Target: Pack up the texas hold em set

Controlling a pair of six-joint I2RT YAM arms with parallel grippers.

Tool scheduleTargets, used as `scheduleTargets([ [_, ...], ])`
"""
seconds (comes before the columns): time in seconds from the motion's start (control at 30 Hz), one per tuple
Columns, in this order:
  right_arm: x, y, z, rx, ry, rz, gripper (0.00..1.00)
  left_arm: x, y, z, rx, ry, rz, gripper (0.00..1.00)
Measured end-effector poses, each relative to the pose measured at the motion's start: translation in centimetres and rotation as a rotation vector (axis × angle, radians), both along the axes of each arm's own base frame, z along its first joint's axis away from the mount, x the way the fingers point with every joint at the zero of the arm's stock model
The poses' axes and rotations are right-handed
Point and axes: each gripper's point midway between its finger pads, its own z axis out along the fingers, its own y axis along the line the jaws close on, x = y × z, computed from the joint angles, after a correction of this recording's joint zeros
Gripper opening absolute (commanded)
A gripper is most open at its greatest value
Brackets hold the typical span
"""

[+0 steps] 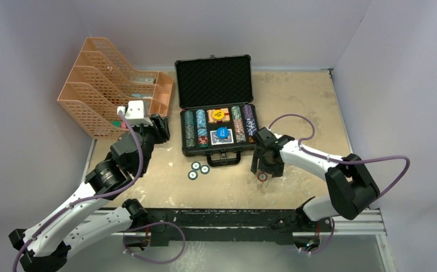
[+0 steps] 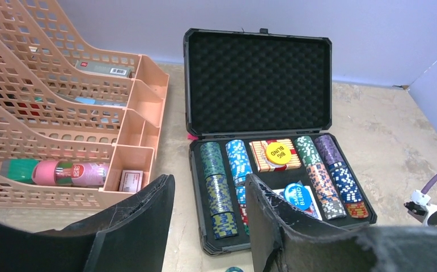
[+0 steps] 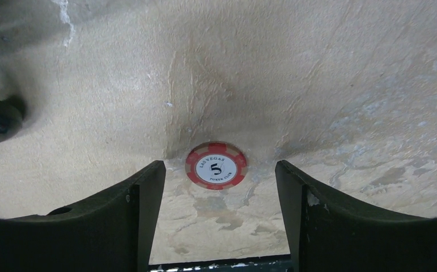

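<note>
lying crosswise, open case [image 1: 213, 82] points its handle [image 1: 224, 161] nearward.

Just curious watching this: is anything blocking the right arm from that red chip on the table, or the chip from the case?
Nothing visible. The red chip lies flat on bare table straight ahead of the open right jaws, and only bare table separates it from the open case.

Three chips [image 1: 195, 165] before case [image 1: 213, 82]
</note>
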Motion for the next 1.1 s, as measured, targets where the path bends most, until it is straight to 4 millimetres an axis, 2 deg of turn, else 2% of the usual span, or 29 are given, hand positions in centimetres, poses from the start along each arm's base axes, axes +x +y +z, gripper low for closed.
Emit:
scheduleTargets([
  [0.23,-1.3,0.1,-0.9,-0.002,0.047,0.004,0.64,0.1,0.0,-0.3,0.027,0.007,-0.001,0.50],
  [0.47,-1.4,0.1,-0.9,0.003,0.050,-0.025,0.57,0.1,0.0,-0.3,0.037,0.008,0.002,0.54],
  [0.63,-1.3,0.2,-1.0,0.003,0.052,-0.030,0.53,0.3,0.7,-0.9,0.048,0.024,0.046,0.67],
  [0.8,-1.0,0.6,-1.0,0.005,0.063,-0.028,0.42,0.4,1.5,-1.8,0.061,0.056,0.106,0.85],
  [0.97,-0.9,0.9,-0.9,0.019,0.063,-0.023,0.36,0.4,2.0,-2.1,0.069,0.073,0.137,0.86],
  [1.1,-0.3,2.0,-0.6,0.072,0.040,-0.019,0.37,0.7,0.8,-2.8,0.093,0.100,0.093,0.85],
])
